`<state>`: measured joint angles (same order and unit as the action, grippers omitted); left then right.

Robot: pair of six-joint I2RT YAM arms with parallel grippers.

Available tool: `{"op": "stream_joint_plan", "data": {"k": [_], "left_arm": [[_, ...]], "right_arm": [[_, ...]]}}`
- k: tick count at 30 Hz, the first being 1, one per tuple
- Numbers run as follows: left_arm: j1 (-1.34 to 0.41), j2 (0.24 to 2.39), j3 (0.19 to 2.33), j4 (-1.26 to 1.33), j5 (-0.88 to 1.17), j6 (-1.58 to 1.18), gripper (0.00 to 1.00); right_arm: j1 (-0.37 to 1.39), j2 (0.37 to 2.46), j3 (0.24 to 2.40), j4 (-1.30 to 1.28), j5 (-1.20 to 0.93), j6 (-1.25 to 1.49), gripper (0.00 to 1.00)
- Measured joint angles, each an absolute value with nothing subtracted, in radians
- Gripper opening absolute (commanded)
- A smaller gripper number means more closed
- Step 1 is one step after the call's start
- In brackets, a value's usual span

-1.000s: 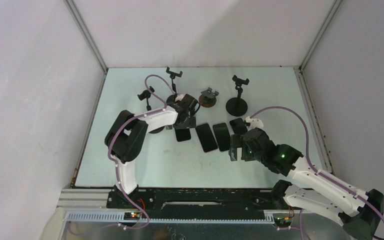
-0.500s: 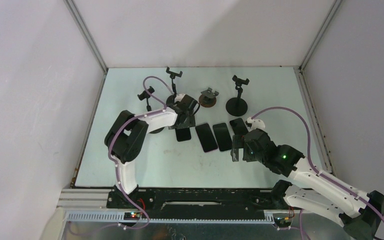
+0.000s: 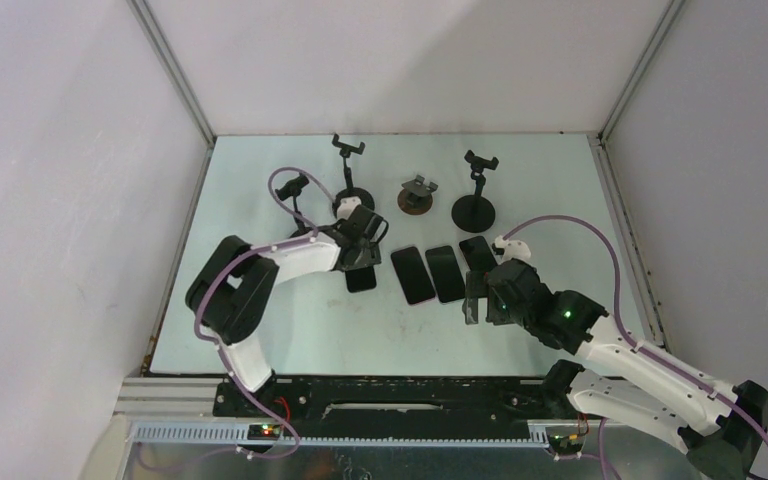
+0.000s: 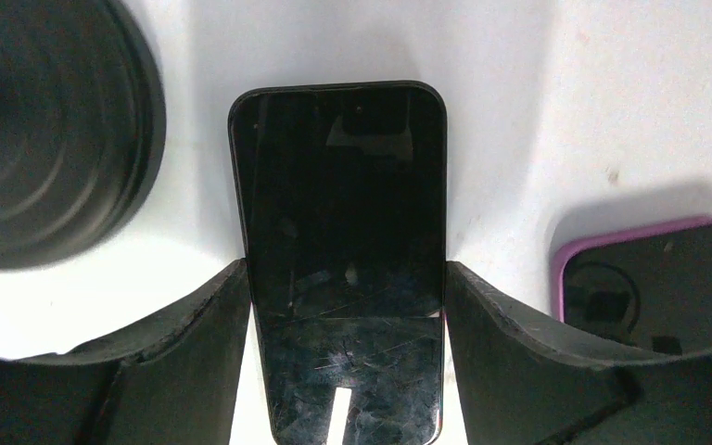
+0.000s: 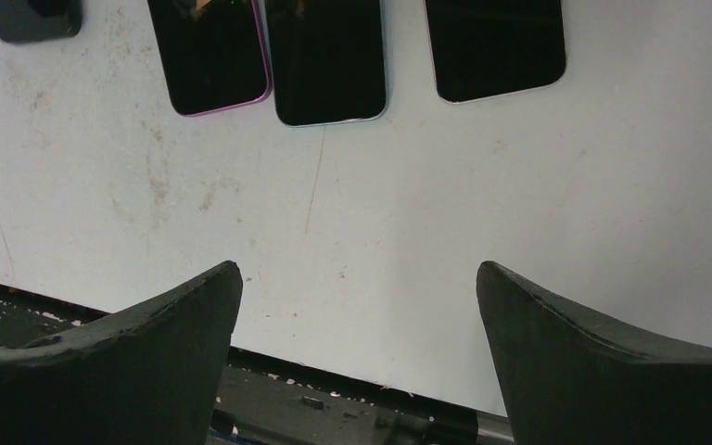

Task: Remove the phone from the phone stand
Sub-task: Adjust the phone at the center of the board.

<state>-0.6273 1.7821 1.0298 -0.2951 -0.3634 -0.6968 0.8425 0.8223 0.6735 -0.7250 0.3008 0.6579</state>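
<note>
Well, at my far left a round black base (image 4: pixel 46 130) sits just beside the phone (image 4: pixel 338 204), which lies flat on the table (image 3: pixel 290 320), in front of the stands and off all of them. My left gripper (image 4: pixel 345 269) straddles its near half. The fingers (image 4: pixel 195 343) stand at its two long edges, and I cannot tell whether they press on it or merely flank it. To the right lie a purple-cased phone (image 3: pixel 412 273), a second dark phone (image 3: pixel 445 272) and a third dark phone (image 3: pixel 477 253), side by side. Behind them stand a tall stand (image 3: pixel 348 172), a low stand (image 3: pixel 417 193) and another upright stand (image 3: pixel 477 188). Farthest right, my right gripper (image 5: pixel 357 278) hangs over the table in front of those phones, its jaws spread wide.
</note>
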Motion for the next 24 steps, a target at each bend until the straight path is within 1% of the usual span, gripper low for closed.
{"op": "stream_joint_plan", "data": {"k": [7, 13, 17, 18, 19, 20, 21, 23, 24], "left_arm": [[-0.701, 1.687, 0.926, -0.301, -0.368, -0.792, 0.47], [-0.792, 1.687, 0.936, -0.317, -0.371, -0.869, 0.49], [-0.831, 1.724, 0.984, -0.344, -0.369, -0.896, 0.52], [-0.834, 1.735, 0.996, -0.347, -0.369, -0.899, 0.54], [-0.835, 1.748, 1.012, -0.349, -0.37, -0.902, 0.6], [-0.835, 1.756, 1.02, -0.35, -0.371, -0.902, 0.64], [-0.835, 1.764, 1.029, -0.35, -0.373, -0.905, 0.72], [-0.835, 1.773, 1.039, -0.35, -0.375, -0.909, 0.81], [-0.835, 1.776, 1.043, -0.353, -0.376, -0.91, 0.83]], "right_arm": [[0.842, 0.822, 0.665, -0.726, 0.302, 0.678, 0.99], [0.843, 0.822, 0.664, -0.728, 0.302, 0.691, 0.99], [0.843, 0.821, 0.656, -0.731, 0.302, 0.702, 0.99], [0.843, 0.82, 0.653, -0.733, 0.302, 0.704, 0.99], [0.844, 0.818, 0.65, -0.733, 0.301, 0.707, 0.98], [0.844, 0.816, 0.649, -0.736, 0.301, 0.708, 0.98], [0.845, 0.813, 0.649, -0.739, 0.301, 0.709, 0.99], [0.845, 0.807, 0.649, -0.739, 0.301, 0.709, 0.99], [0.845, 0.804, 0.649, -0.739, 0.301, 0.709, 0.99]]}}
